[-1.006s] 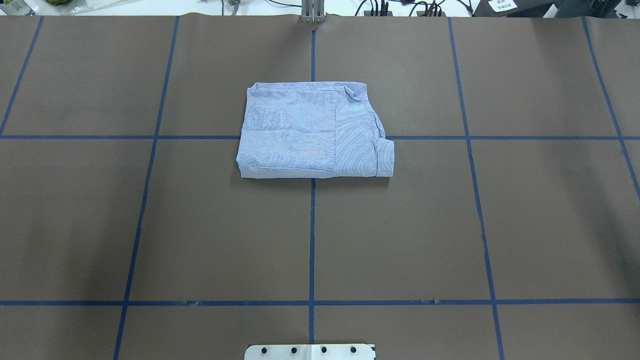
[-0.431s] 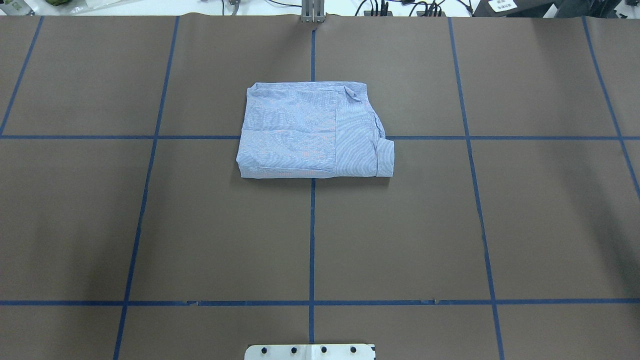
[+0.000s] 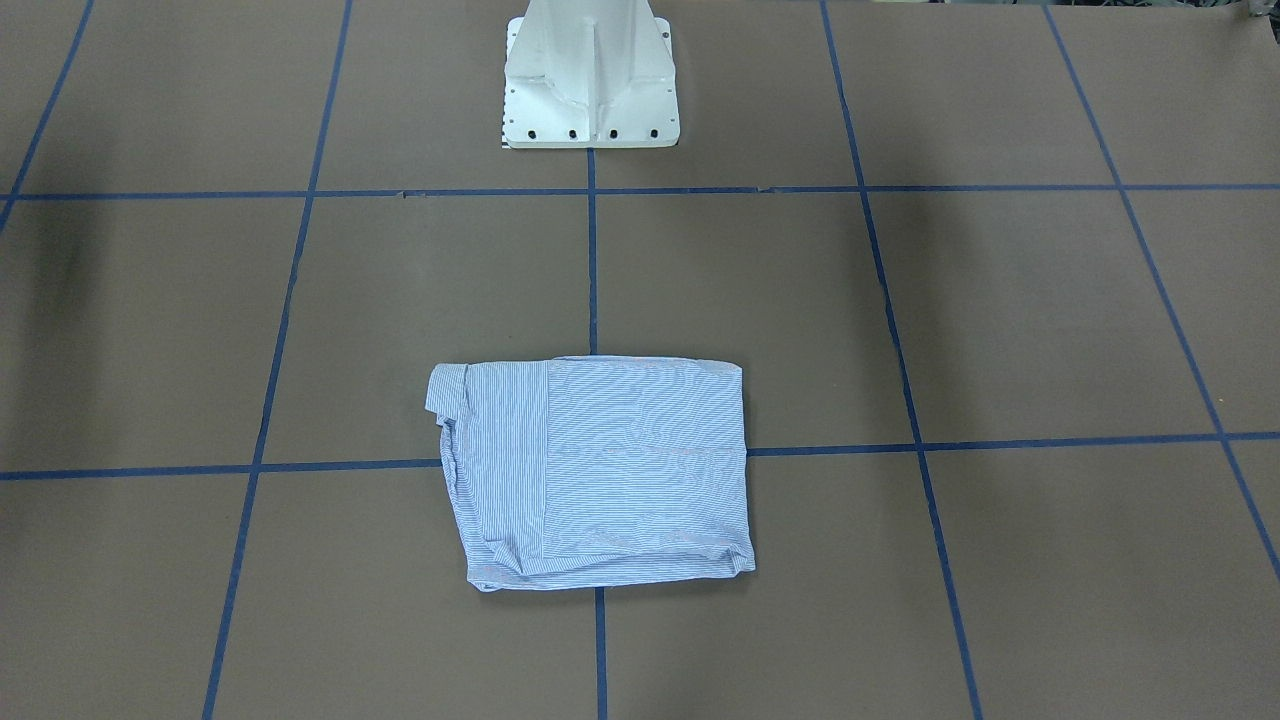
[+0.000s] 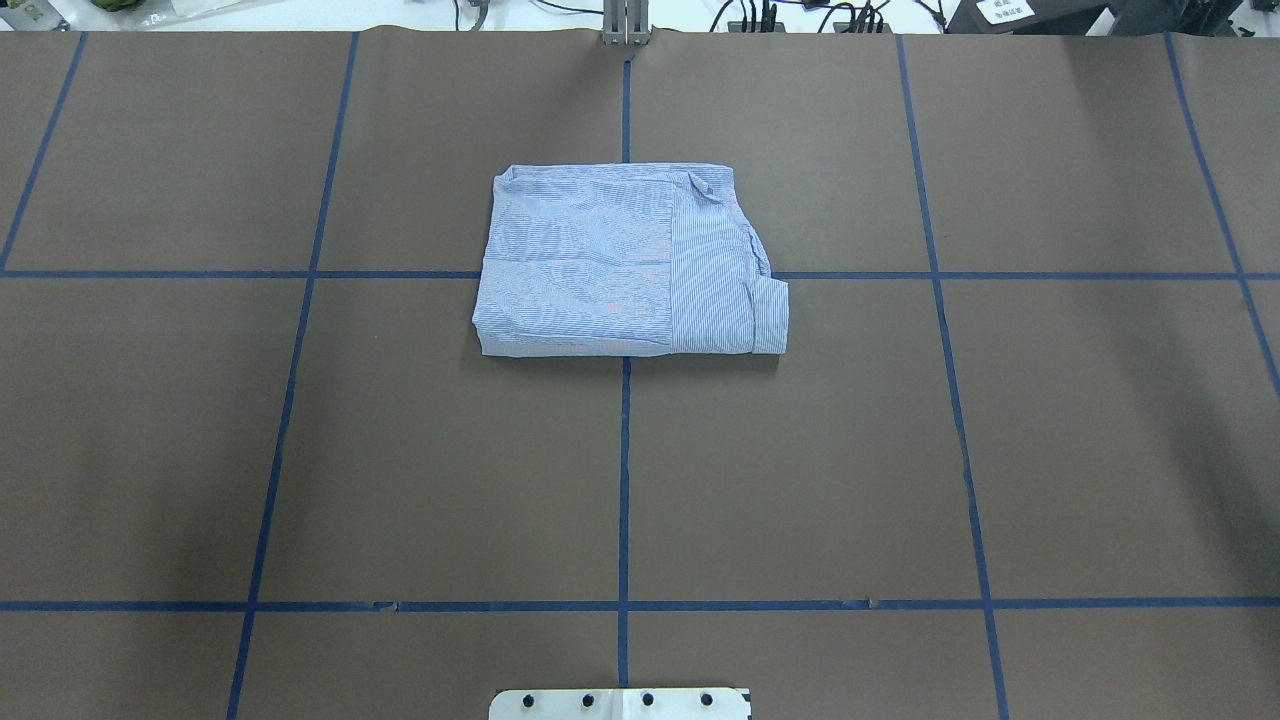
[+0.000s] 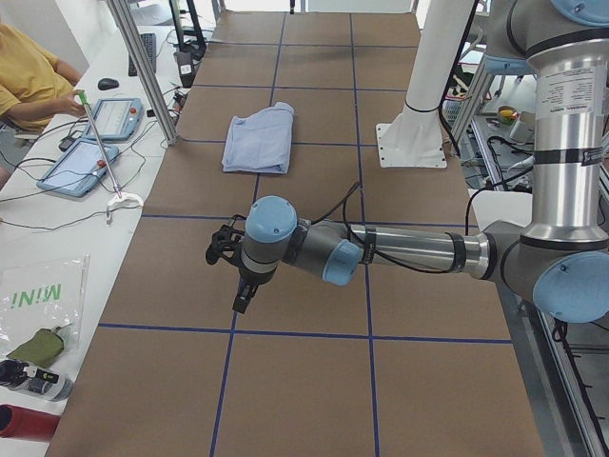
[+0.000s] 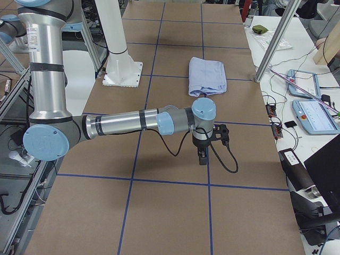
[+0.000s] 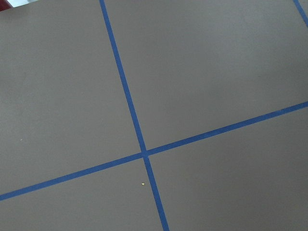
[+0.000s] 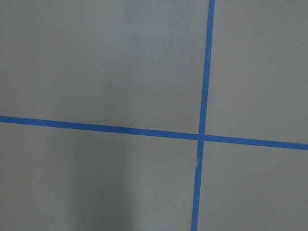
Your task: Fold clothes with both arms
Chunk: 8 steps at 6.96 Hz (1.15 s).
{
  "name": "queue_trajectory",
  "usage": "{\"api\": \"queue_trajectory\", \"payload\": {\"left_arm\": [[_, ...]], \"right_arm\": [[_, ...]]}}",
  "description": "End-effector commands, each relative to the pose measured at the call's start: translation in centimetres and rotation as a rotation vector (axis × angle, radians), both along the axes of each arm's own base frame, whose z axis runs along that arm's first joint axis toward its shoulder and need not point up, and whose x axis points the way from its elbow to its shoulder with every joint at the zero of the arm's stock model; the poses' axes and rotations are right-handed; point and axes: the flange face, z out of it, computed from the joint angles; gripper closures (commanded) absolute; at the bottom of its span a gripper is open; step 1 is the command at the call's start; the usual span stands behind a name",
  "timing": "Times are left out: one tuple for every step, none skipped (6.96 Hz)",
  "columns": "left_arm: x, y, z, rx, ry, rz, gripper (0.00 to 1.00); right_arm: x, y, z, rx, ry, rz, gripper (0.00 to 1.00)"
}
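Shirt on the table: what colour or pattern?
The shirt is light blue with fine white stripes, clearest in the exterior front-facing view.

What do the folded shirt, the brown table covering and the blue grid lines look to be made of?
Shirt: thin woven cloth, probably cotton, matte; fine stripes, soft creases.
Table covering: matte brown paper or thin card, I think; its far edge ripples slightly.
Grid lines: blue adhesive tape, apparently; small breaks and overlaps at joins.

Only one bit of print is legible: green letters, seemingly "MINI", on a clear plastic bag (image 5: 36, 303) lying on the white side bench (image 5: 57, 243). A white label (image 4: 1004, 10) beyond the table's far edge carries print too small to read.
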Motion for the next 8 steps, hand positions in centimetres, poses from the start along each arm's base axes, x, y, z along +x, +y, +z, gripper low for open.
{"api": "queue_trajectory", "payload": {"left_arm": [[0.0,-0.1,-0.3,0.013,0.001,-0.003,0.00],[0.0,-0.1,-0.3,0.013,0.001,-0.003,0.00],[0.0,0.0,-0.2,0.013,0.001,-0.002,0.00],[0.0,-0.1,-0.4,0.016,0.001,-0.002,0.00],[0.0,-0.1,-0.4,0.019,0.001,-0.003,0.00],[0.0,-0.1,-0.4,0.022,0.001,-0.003,0.00],[0.0,0.0,-0.3,0.021,0.001,-0.003,0.00],[0.0,0.0,-0.3,0.021,0.001,-0.003,0.00]], "right_arm": [[-0.2,-0.3,0.1,0.012,0.000,-0.002,0.00],[-0.2,-0.5,0.2,0.011,0.000,-0.002,0.00],[-0.3,-0.9,0.1,0.012,0.000,-0.004,0.00],[-0.3,-1.0,0.2,0.011,0.000,-0.004,0.00],[-0.4,-1.0,0.2,0.011,0.000,-0.006,0.00],[-0.6,-1.1,0.0,0.013,-0.001,-0.007,0.00],[-0.6,-1.2,-0.3,0.019,-0.003,-0.008,0.00],[-0.7,-1.4,-0.4,0.020,-0.003,-0.009,0.00]]}}
